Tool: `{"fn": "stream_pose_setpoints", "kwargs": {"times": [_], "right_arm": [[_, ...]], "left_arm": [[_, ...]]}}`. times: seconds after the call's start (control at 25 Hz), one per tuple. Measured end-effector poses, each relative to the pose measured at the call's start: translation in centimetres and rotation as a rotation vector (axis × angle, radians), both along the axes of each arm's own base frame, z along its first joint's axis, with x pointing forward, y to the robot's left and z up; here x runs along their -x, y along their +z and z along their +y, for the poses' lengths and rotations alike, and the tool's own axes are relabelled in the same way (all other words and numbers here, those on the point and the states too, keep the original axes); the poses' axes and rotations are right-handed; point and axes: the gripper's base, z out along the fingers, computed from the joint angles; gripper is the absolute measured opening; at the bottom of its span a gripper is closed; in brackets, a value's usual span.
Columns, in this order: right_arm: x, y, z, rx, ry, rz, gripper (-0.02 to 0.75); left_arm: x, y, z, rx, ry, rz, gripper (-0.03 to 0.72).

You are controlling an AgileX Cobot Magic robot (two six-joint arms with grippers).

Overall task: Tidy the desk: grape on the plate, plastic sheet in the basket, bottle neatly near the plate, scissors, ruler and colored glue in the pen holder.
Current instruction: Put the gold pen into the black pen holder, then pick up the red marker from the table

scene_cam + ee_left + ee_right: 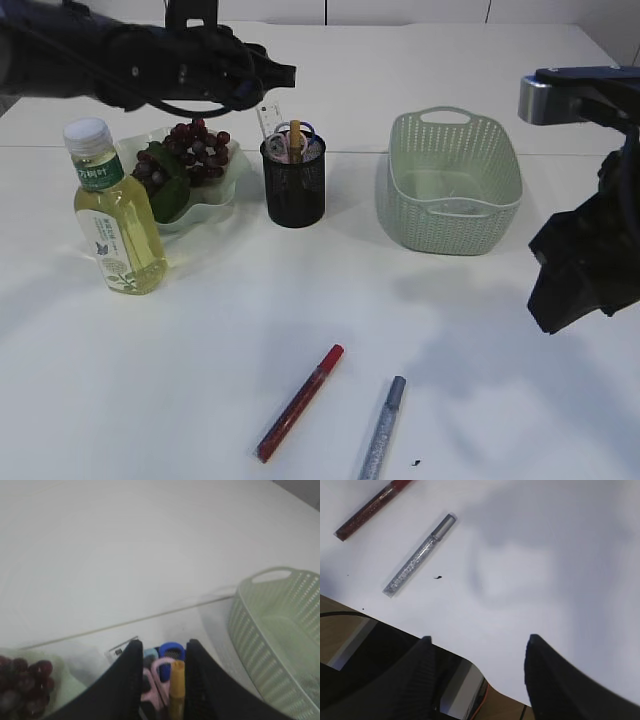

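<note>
The grape bunch (190, 150) lies on the plate (215, 205), with the bottle (115, 215) upright at its front left. The black pen holder (293, 185) holds the ruler (268, 118), the scissors (171, 650) and a gold glue pen (176, 685). My left gripper (164, 647) hovers just above the holder, open, its jaws clear above the scissor handles and gripping nothing. A red glue pen (300, 402) and a silver glue pen (383, 428) lie on the table at the front. My right gripper (479, 640) hangs open and empty above the front right. I cannot make out the plastic sheet.
The pale green basket (450, 185) stands right of the pen holder. The table's front edge (445, 645) runs just below the right gripper, with the silver pen (420, 555) and the red pen (370, 510) to its left.
</note>
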Motion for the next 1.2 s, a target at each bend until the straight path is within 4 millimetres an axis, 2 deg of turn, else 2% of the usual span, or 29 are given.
{"fn": "stream_pose_setpoints", "kwargs": {"times": [0.12,0.28,0.48,0.68,0.8,1.08,1.2], "right_arm": [[0.0,0.0,0.1,-0.009,-0.012,-0.001,0.449],[-0.1,0.0,0.1,-0.019,-0.020,-0.006,0.449],[-0.1,0.1,0.2,-0.026,-0.024,-0.009,0.449],[-0.1,0.1,0.3,-0.033,-0.024,-0.004,0.449],[0.0,0.0,0.2,-0.030,-0.023,0.010,0.449],[0.1,0.0,0.2,-0.029,-0.022,0.013,0.449],[0.1,0.0,0.2,-0.029,-0.022,0.013,0.449]], "left_arm": [[2.1,2.1,-0.3,-0.063,-0.010,0.103,0.220],[5.6,3.4,-1.3,-0.179,-0.045,0.285,0.223],[9.7,2.6,-2.6,-0.320,-0.115,0.568,0.223],[12.7,1.8,-3.5,-0.381,-0.209,0.798,0.223],[13.9,1.7,-4.3,-0.396,-0.248,0.855,0.224],[16.3,1.6,-6.9,-0.418,-0.310,0.868,0.238],[17.0,0.5,-8.3,-0.439,-0.322,0.881,0.239]]}}
